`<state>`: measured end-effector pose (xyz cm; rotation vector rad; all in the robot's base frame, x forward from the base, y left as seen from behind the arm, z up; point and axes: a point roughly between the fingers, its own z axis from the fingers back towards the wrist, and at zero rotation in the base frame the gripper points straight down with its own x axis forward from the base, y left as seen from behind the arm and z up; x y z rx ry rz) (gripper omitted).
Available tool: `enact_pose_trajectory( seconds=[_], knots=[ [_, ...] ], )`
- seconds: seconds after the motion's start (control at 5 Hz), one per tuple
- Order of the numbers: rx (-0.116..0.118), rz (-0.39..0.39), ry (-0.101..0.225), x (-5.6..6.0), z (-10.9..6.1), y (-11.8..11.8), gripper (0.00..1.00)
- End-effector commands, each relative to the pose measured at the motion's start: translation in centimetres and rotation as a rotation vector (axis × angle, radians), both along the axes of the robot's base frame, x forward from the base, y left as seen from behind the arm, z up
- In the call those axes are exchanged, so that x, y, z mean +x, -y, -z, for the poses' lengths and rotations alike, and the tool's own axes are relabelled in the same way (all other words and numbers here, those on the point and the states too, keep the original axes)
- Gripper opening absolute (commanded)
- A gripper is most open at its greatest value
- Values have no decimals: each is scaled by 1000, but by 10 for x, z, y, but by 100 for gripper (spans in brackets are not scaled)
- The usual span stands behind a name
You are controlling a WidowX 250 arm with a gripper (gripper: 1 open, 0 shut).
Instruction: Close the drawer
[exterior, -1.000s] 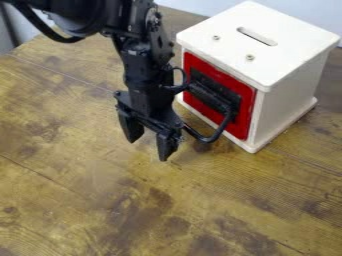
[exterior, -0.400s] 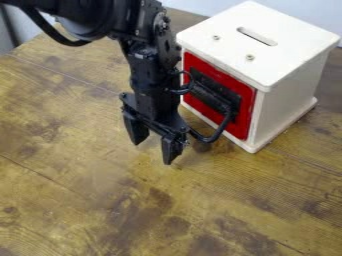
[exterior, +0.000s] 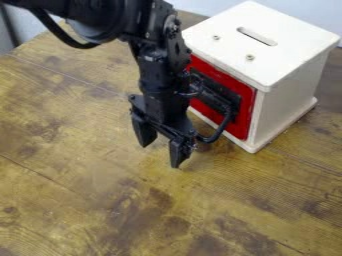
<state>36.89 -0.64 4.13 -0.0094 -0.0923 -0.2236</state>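
Probably we push the rigid, light-looking drawer (exterior: 221,100) — in the white cabinet (exterior: 274,65) near the table's far right edge — on its red front, the gripper (exterior: 163,146) fingers spread and empty.

Soft, even light falls on the worn brown wooden table (exterior: 80,190); the picture is small and grainy, with faint shadows under the black robot arm (exterior: 158,70)

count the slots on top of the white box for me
1. One slot lies near the middle of the top of the white box, two small screws nearer its front edge, above the red drawer. None looks hidden.
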Motion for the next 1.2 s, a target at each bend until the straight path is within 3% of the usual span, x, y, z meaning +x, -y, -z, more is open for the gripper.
enact_pose_trajectory(
  seconds=[0.0,0.4,0.6,1.0],
  knots=[
    [-4,33,110,9,-39,11,100],
    [-7,69,128,11,-50,26,100],
    [-11,77,122,12,-57,26,100],
    [-12,74,109,11,-50,14,100]
  ],
)
